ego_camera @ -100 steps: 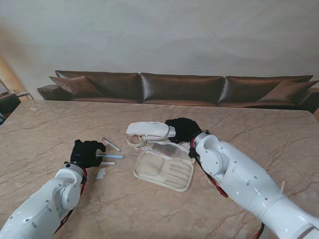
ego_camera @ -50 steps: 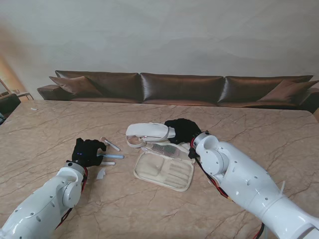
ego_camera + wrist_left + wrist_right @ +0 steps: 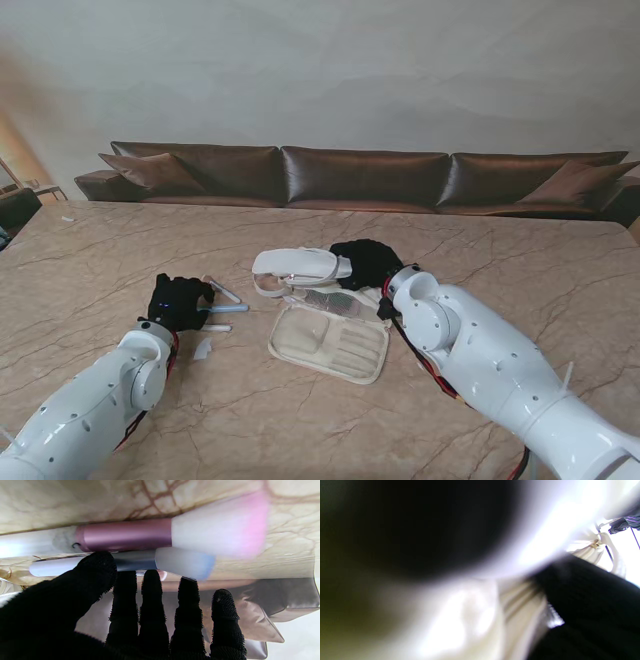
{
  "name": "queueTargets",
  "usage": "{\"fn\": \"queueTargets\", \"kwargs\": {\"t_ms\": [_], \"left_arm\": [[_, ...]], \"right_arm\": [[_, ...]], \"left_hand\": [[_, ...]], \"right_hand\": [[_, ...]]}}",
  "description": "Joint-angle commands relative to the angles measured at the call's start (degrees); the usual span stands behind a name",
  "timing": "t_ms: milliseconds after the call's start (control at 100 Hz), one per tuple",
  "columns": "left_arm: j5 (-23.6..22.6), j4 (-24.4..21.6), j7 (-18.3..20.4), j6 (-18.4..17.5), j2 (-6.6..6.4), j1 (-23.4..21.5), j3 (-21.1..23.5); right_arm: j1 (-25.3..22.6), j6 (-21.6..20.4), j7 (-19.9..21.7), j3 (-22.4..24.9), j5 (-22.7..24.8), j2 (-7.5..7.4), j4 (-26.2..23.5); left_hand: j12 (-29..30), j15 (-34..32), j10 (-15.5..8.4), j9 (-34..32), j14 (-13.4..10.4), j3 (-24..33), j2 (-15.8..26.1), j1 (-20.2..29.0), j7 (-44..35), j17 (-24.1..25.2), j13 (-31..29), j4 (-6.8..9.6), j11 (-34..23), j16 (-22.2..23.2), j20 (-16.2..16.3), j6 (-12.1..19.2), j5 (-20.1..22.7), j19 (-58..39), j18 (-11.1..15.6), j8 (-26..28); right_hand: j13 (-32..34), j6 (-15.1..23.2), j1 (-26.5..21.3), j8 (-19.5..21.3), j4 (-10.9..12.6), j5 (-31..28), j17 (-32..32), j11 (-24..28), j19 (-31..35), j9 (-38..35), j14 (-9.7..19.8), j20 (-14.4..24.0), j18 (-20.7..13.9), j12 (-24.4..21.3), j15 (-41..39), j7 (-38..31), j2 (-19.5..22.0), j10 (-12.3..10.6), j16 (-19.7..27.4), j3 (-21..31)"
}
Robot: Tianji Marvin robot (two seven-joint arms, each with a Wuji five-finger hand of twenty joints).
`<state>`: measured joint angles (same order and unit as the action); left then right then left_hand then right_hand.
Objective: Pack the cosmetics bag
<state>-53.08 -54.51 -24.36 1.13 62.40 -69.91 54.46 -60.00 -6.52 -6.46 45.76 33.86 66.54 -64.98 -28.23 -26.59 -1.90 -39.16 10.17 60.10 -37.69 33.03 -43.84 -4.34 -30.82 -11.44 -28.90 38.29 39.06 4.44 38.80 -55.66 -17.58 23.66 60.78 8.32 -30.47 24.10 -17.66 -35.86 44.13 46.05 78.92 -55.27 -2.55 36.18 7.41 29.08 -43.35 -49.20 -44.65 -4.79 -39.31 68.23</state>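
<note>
Step in hand: picking up a brush w/ my left hand; bag packing not done, brushes are out on the table.
Left hand state: fingers spread, palm down, holding nothing. In the left wrist view the thumb tip touches the blue-tipped brush; the other fingertips sit just short of its ferrule.
Pink brush: lies parallel to the blue one, touching or nearly so, on the far side from my fingers.
Right hand: closed on the bag flap, holding it up off the open bag. Right wrist view is blurred; only black glove and pale fabric show.
Bag location: across from my left hand, toward the right arm, well apart from the brushes; open half lies flat, pockets up.
Next move, my judgement: curl fingers under the blue-tipped brush alone, pinch vs. thumb, lift, carry over to the open half.
Obstacle: the pink brush alongside may get dragged or rolled w/ the grab.
Other items: white stick beyond my left hand; small white bits nearer to me; can't ID these.
Risk: thin round handle could slip from the fingertips.
</note>
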Motion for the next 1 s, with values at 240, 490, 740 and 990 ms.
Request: {"fn": "queueTargets", "kwargs": {"t_ms": [240,490,740,990], "left_arm": [[0.4,2.3,0.6,-0.7,-0.01,0.8,-2.5],[0.2,4.0,-0.2,-1.3,-0.25,0.8,-4.1],[1.4,7.1,-3.5,-0.8,0.33,1.9,-6.5],[0.9,7.0,-3.9,0.4,0.16,0.9,-6.0]], "right_arm": [[0.0,-0.2,0.3,-0.2,-1.7,0.73,0.1],[0.0,-0.2,0.2,-0.2,-1.9,0.78,0.2],[-0.3,-0.1,0.5,-0.2,-2.2,0.77,0.1],[-0.6,-0.1,0.4,-0.1,-2.2,0.79,-0.4]], "left_hand": [[-0.3,-0.2,-0.5,1.6,-0.2,-0.4,-5.5,1.4,-4.4,1.6,1.8,-3.66,-0.9,0.1,-0.2,2.2,2.5,-0.3,0.2,-0.6],[-0.6,-0.4,-0.6,1.0,-0.2,-2.6,-7.2,4.0,-13.2,1.4,1.5,-4.39,-1.2,0.2,-0.3,5.5,2.1,-0.6,0.3,-1.7],[-1.3,-2.3,-1.3,-1.4,-0.1,-2.4,-3.9,5.8,-18.6,0.8,-0.1,-3.12,-3.4,0.7,-0.3,5.9,6.6,-2.2,-0.1,-3.4],[-0.6,-2.7,-1.0,-2.0,0.1,-2.4,-3.4,6.8,-9.4,0.0,-0.4,-2.28,-3.1,0.6,-0.8,2.3,10.2,-3.3,0.8,-9.6]], "right_hand": [[1.7,6.1,-2.0,-0.4,-0.2,-2.1,0.0,0.7,2.2,-1.9,0.5,0.9,0.5,0.7,-3.1,-4.6,1.7,-0.5,-1.3,3.6],[1.8,6.0,-2.2,-0.8,-0.1,-2.2,0.1,0.7,2.2,-2.0,0.6,1.0,0.5,0.7,-3.2,-4.8,1.8,-0.5,-1.3,3.5],[1.8,6.1,-2.2,-1.2,-0.1,-2.3,0.1,0.7,2.1,-2.1,0.5,1.0,0.5,0.6,-3.2,-4.9,2.0,-0.5,-1.2,3.5],[2.0,6.1,-2.2,-1.4,-0.1,-2.4,0.2,0.8,2.2,-2.3,0.4,1.1,0.6,0.7,-3.4,-5.1,2.1,-0.4,-1.3,3.4]]}}
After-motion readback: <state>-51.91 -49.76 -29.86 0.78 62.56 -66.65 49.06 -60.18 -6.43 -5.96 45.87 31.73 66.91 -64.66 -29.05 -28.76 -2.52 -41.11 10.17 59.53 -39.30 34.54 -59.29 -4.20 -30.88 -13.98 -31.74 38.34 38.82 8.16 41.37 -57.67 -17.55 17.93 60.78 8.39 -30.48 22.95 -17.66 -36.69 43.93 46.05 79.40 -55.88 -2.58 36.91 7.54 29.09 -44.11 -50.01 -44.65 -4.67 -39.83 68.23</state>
